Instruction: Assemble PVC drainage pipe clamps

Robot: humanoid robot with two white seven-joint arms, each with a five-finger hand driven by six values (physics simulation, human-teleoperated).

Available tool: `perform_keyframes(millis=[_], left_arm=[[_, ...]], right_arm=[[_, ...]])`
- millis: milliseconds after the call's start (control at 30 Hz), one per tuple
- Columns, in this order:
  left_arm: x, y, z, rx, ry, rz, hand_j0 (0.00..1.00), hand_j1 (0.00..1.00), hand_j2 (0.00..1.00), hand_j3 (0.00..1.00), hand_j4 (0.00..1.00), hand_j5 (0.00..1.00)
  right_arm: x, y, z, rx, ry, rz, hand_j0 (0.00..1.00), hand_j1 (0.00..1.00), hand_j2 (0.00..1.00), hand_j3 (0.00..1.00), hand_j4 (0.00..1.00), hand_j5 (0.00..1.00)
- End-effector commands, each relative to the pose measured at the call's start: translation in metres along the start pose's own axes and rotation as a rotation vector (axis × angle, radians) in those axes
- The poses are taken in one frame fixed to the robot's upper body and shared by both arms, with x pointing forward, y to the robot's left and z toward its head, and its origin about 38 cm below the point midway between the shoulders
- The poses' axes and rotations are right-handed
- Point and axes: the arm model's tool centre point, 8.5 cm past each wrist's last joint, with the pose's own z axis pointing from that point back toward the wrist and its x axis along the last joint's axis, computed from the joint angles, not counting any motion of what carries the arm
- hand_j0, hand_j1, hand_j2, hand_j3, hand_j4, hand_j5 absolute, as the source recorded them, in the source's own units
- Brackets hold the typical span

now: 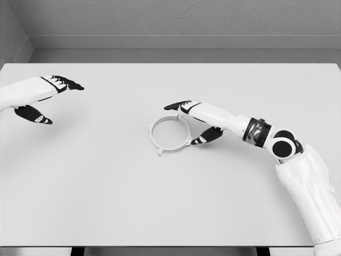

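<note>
A white ring-shaped pipe clamp (169, 134) with small tabs lies flat near the middle of the white table (106, 202). My right hand (187, 121) reaches in from the right and sits at the ring's right side. Its black fingertips (176, 105) hover over the ring's upper right edge, and the thumb tip (205, 138) rests by the lower right edge. The fingers are spread and close on nothing. My left hand (50, 100) hovers over the far left of the table, fingers extended and thumb apart, holding nothing.
The table's front edge runs along the bottom of the view. A grey wall (170, 26) stands behind its far edge.
</note>
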Motion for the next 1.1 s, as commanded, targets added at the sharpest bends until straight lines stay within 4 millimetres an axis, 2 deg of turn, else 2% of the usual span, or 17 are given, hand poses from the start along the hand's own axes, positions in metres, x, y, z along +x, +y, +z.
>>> perform_keyframes(millis=[0,633,833,967,1067], left_arm=[[0.0,0.001,0.001,0.004,0.001,0.005,1.0,1.0,1.0,1.0,1.0,1.0],[-0.001,0.002,0.002,0.004,0.004,0.004,1.0,1.0,1.0,1.0,1.0,1.0],[0.006,0.008,0.001,0.014,-0.017,-0.012,1.0,1.0,1.0,1.0,1.0,1.0],[0.006,0.005,0.0,0.01,-0.02,-0.006,1.0,1.0,1.0,1.0,1.0,1.0],[0.013,0.007,-0.004,0.017,-0.04,-0.012,1.0,1.0,1.0,1.0,1.0,1.0]], right_arm=[[0.001,-0.001,-0.001,-0.007,-0.004,-0.005,1.0,1.0,1.0,1.0,1.0,1.0],[0.004,-0.005,-0.005,-0.013,-0.015,0.003,1.0,1.0,1.0,1.0,1.0,1.0],[0.003,0.001,-0.003,-0.01,-0.008,-0.007,1.0,1.0,1.0,1.0,1.0,1.0],[-0.003,-0.009,0.008,-0.043,0.017,-0.003,1.0,1.0,1.0,1.0,1.0,1.0],[-0.004,-0.01,0.009,-0.045,0.017,-0.002,1.0,1.0,1.0,1.0,1.0,1.0]])
